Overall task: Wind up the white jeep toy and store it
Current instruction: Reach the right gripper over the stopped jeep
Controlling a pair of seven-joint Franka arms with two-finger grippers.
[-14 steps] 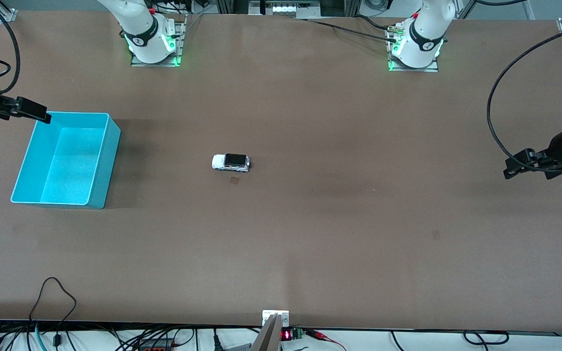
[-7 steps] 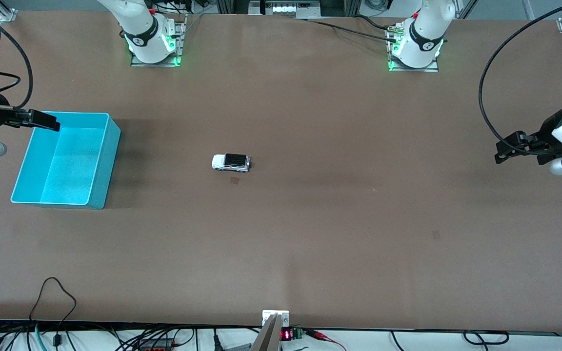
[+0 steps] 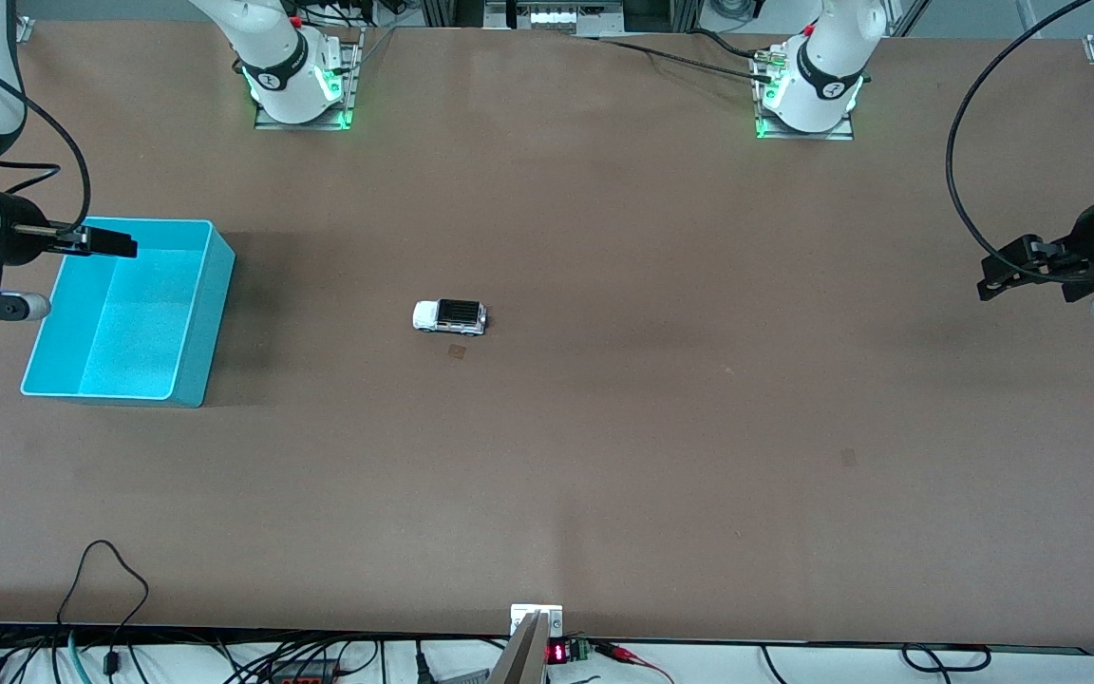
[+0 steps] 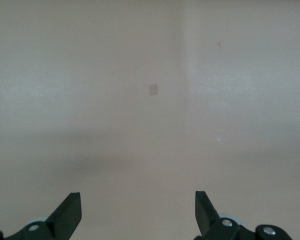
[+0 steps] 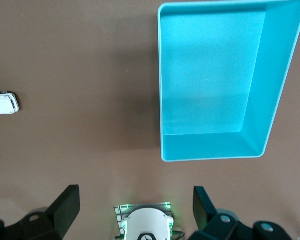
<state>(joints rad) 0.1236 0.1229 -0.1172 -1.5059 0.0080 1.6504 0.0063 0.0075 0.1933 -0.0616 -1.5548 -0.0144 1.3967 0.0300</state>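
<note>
The jeep (image 3: 450,316) is being left untouched at mid-frame on the table (image 3: 604,427), well apart from the bin (image 3: 215,285). The right gripper (image 3: 110,243), jaws wide and empty, is being advanced over the bin's upper corner. The left gripper (image 3: 1008,275), also wide and empty, is being raised at the frame's right edge. Both arms are partly cut off; no winder is being made out.
</note>
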